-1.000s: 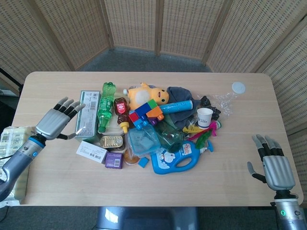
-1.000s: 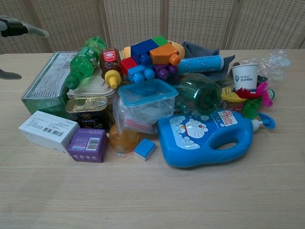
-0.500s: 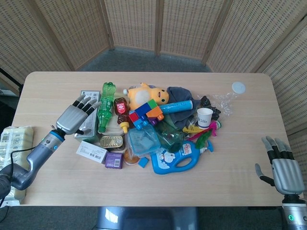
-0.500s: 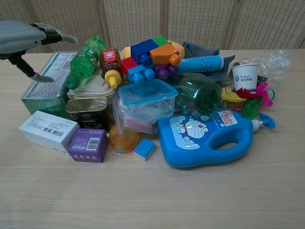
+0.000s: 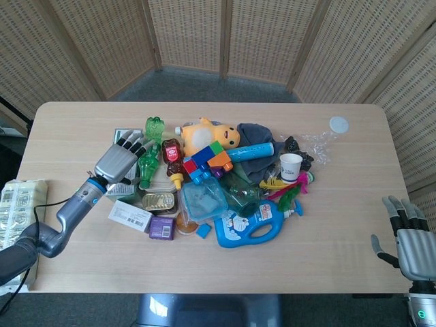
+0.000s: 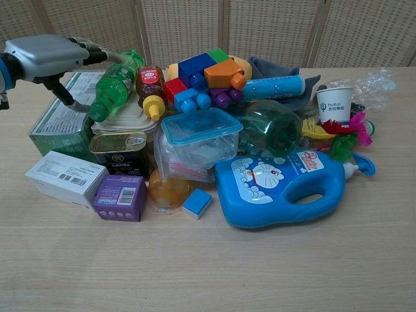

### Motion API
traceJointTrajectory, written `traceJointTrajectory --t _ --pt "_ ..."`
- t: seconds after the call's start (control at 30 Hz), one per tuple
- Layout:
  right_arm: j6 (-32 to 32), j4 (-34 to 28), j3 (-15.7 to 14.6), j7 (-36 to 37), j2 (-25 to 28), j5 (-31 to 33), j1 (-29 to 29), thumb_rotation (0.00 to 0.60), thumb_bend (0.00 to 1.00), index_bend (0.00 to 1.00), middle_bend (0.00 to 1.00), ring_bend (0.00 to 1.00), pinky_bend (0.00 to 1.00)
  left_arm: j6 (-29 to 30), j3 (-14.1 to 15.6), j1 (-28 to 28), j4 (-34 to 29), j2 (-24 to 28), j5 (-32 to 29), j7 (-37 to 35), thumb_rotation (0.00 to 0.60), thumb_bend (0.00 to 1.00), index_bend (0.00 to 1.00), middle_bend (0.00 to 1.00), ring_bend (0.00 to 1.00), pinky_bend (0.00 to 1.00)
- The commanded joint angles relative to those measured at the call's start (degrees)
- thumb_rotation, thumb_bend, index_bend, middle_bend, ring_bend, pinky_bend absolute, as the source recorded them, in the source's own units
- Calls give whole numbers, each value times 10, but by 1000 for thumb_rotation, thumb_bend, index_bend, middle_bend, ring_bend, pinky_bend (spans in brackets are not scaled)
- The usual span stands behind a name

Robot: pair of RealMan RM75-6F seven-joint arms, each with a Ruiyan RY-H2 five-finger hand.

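Green plastic bottle [image 5: 148, 152] lies on its side at the left edge of the pile, long axis running away from the robot, propped on a green box [image 6: 60, 119]. Left hand [image 5: 120, 157] hovers over box and bottle, fingers spread, grasping nothing. Right hand [image 5: 411, 237], also released, sits off the table's right corner. A paper cup [image 6: 334, 104] reads "PaiBot".

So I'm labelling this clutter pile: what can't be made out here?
- Green box: head view, mostly covered by the left robot hand.
- Right robot hand: head view, cut by the frame edge; absent from the chest view.
- White box print: too small in both views.
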Motion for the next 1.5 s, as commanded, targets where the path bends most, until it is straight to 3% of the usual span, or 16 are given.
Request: traceJointTrajectory --t 0.03,0.23,0.43,0.53,0.7,0.77,0.9,1.17,1.5 --pt "1 1 0 1 0 1 -1 494 420 29 0 0 0 -12 2 -12 29 -20 -5 -6 454 254 0 0 0 0" --pt "3 2 1 4 0 -1 -4 493 422 29 0 0 0 -27 4 -28 66 -49 -12 -17 479 253 0 0 0 0" --pt "6 4 2 7 1 -5 -6 492 419 30 0 0 0 -15 13 -34 81 -62 -2 -19 564 253 7 1 0 0" --pt "5 4 3 7 1 -6 -6 492 421 30 0 0 0 -12 18 -35 82 -65 1 -22 597 254 81 49 0 0" --pt "3 3 4 6 0 -7 -5 496 420 30 0 0 0 -9 27 -35 94 -70 4 -10 600 259 127 80 2 0" --pt "3 3 4 6 -1 -7 -5 493 419 31 0 0 0 -4 30 -34 101 -73 6 -2 600 295 168 122 47 8" --pt "3 3 5 6 -1 -6 -7 495 421 32 0 0 0 14 28 -29 109 -76 3 -2 600 401 288 261 265 197" --pt "2 4 6 7 -2 -8 -7 496 418 34 1 0 0 56 29 -19 133 -81 9 -5 600 559 493 469 497 485" --pt "2 5 7 7 -3 -8 -8 492 419 35 4 0 0 118 14 -15 162 -98 9 -47 600 582 554 534 588 594"
